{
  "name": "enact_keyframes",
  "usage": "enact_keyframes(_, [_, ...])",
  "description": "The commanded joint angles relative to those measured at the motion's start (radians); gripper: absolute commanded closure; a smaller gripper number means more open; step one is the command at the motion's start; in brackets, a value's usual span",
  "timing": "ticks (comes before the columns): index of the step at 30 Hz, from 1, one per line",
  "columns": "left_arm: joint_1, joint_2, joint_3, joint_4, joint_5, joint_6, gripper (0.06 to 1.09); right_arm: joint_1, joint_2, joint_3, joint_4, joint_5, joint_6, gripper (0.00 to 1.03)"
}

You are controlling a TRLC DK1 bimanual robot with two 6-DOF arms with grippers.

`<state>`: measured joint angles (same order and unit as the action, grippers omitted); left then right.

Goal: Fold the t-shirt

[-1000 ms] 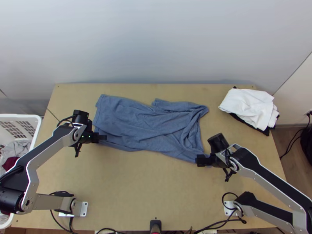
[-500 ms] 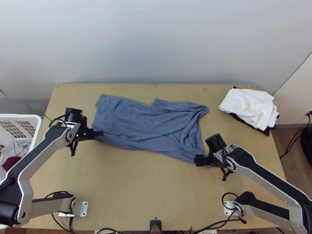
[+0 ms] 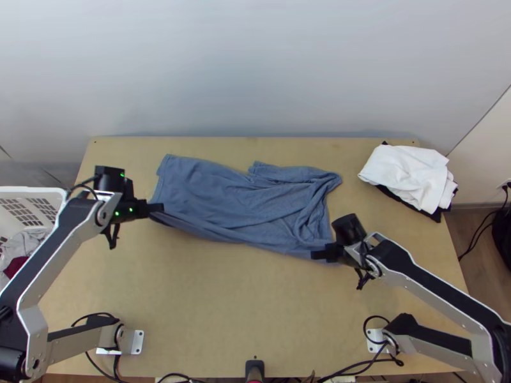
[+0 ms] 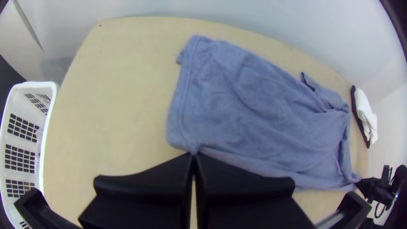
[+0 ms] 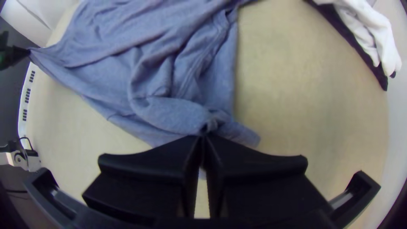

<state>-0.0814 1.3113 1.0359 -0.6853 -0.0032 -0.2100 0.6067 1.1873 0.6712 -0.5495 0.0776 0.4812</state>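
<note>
Now both tools are clamped on the shirt, which lies rumpled across the counter: the left tool pinches the hem end's near corner, the right tool a bunched bit at the other end. That wide grip probably serves to pull the near edge straight for a fold, and the white cloth sits off by the far right corner, presumably parked clear of the work.
</note>
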Motion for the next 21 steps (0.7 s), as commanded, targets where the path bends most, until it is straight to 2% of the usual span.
enact_keyframes(1, [0.022, -0.037, 0.188, -0.109, 0.0, -0.034, 1.05, -0.087, -0.106, 0.113, -0.017, 0.022, -0.056, 1.0])
enact_keyframes(6, [0.032, -0.041, 0.38, -0.206, 0.002, -0.045, 1.05, -0.151, -0.124, 0.32, -0.092, 0.022, -0.105, 1.0])
enact_keyframes(12, [0.028, -0.072, 0.558, -0.324, 0.009, -0.051, 1.05, -0.153, -0.106, 0.562, -0.199, 0.021, -0.09, 1.0])
enact_keyframes(21, [0.032, -0.153, 0.744, -0.416, 0.008, -0.048, 1.05, -0.147, -0.144, 0.824, -0.388, 0.031, -0.066, 1.0])
